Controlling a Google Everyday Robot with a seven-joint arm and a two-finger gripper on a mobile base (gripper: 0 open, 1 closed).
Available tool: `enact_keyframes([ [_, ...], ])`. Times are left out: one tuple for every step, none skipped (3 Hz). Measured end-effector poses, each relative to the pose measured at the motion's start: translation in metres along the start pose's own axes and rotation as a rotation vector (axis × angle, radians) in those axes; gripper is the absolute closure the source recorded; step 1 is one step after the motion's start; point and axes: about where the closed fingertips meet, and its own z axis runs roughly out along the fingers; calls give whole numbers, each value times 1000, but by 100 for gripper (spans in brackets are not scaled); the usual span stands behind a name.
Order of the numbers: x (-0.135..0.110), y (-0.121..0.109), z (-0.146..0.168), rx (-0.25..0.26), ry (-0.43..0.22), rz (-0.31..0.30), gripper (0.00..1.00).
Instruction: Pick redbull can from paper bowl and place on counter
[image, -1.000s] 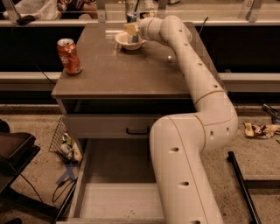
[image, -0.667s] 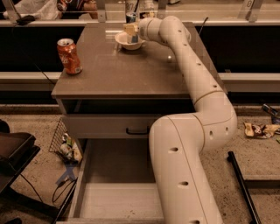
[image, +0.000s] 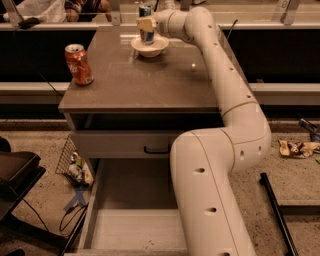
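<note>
The tool (image: 146, 24) sits at the far end of the table (image: 145, 80). Its pale body crosses the middle of the redbull can (image: 145, 10), so only the can's silver top and a blue strip below stay in view. The tool clamps the can. The can is held upright just above the paper bowl (image: 161, 46), directly behind the tool and rising just above it. The bowl's rim spreads out beneath the tool on both sides. The arm (image: 220, 75) hides the table's edge on the side it comes in from. The table's far edge lies just behind the tool, and a pale ledge (image: 240, 22) runs beyond that. Bare tabletop stretches from the tool toward the camera. An orange soda can (image: 78, 64) stands well apart from the tool, near the edge opposite the arm. Below the near edge a drawer (image: 135, 220) hangs open, its front cut off by the frame.
</note>
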Motion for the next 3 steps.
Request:
enact_keyframes([
  [-26, 9, -24, -50, -8, -6, 100],
  [-47, 21, -61, -117, 10, -1, 100],
  [-65, 35, -106, -169, 25, 12, 100],
])
